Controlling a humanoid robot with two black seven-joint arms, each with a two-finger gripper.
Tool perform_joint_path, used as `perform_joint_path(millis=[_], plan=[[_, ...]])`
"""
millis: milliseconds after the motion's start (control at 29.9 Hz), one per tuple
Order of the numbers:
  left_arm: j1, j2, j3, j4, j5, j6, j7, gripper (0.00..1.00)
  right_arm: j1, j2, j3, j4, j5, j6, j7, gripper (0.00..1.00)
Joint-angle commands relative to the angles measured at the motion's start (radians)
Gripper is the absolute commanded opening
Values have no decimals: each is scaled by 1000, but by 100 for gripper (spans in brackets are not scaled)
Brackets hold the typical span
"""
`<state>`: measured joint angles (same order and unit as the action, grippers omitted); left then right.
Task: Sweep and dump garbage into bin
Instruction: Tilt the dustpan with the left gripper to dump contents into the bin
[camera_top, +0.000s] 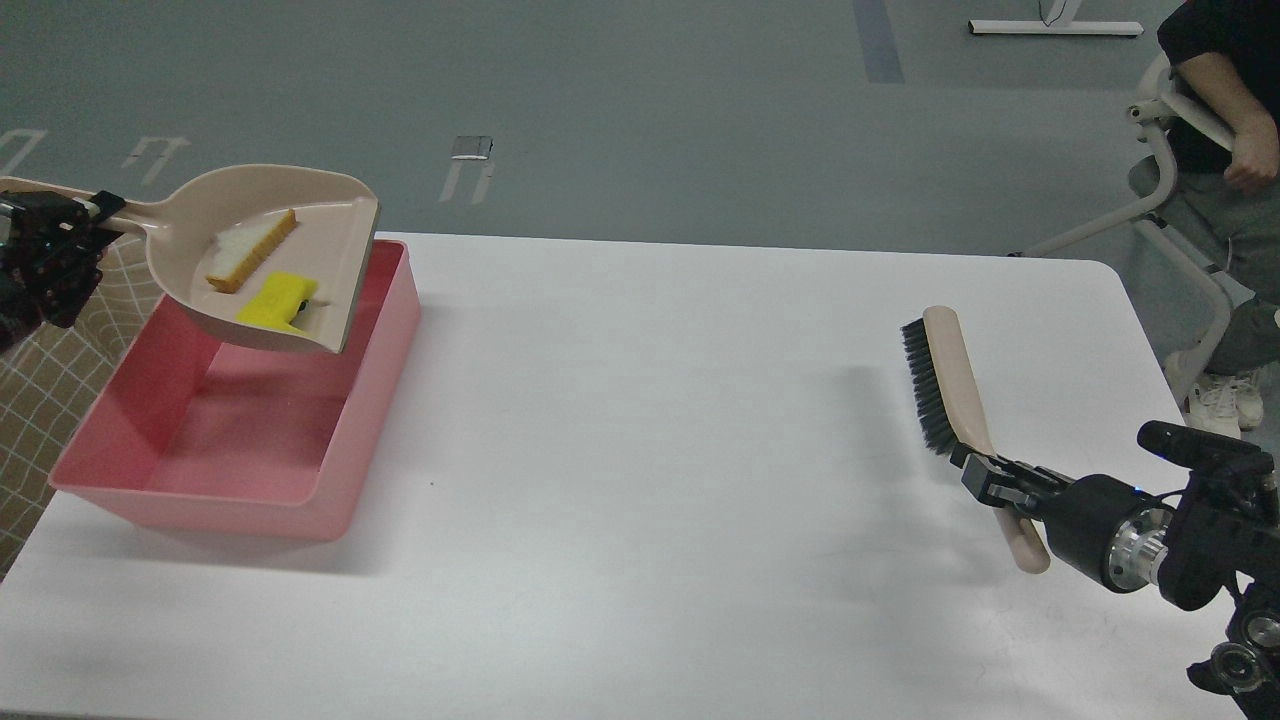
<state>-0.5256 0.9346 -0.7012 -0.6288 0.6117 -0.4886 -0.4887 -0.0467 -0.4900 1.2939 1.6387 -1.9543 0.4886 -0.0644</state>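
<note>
Upper left of frame: left gripper (95, 212), jaws clamping the handle, is holding the beige plastic dustpan (270, 262) carrying the white bread slice (250, 252) and yellow sponge chunk (277, 300) over the pink rectangular tub (235, 490). Dumping appears to be in hand; next comes tipping. Right gripper (985, 478), jaws gripping the beige brush (950, 385), is idling lower right.

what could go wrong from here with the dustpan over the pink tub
1. The dustpan, held by the left end effector, hangs over the bin's far right corner; tipped carelessly, the bread slice or yellow chunk might slide past the rim onto the table.
2. The bin stands near the table's left edge, so a leftward bump could push it off.
</note>
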Motion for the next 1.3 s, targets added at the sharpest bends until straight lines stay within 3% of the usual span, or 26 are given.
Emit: perform_joint_path(millis=[0,367,1269], plan=[[-1,18,2,11,0,0,0,2,-1,1,-1,0,0,0,0,19],[-2,118,3,9,5,0,0,2,-1,4,1,-7,0,0,15,19],[-5,190,12,-51,141,0,0,2,1,4,1,-16,0,0,18,19]])
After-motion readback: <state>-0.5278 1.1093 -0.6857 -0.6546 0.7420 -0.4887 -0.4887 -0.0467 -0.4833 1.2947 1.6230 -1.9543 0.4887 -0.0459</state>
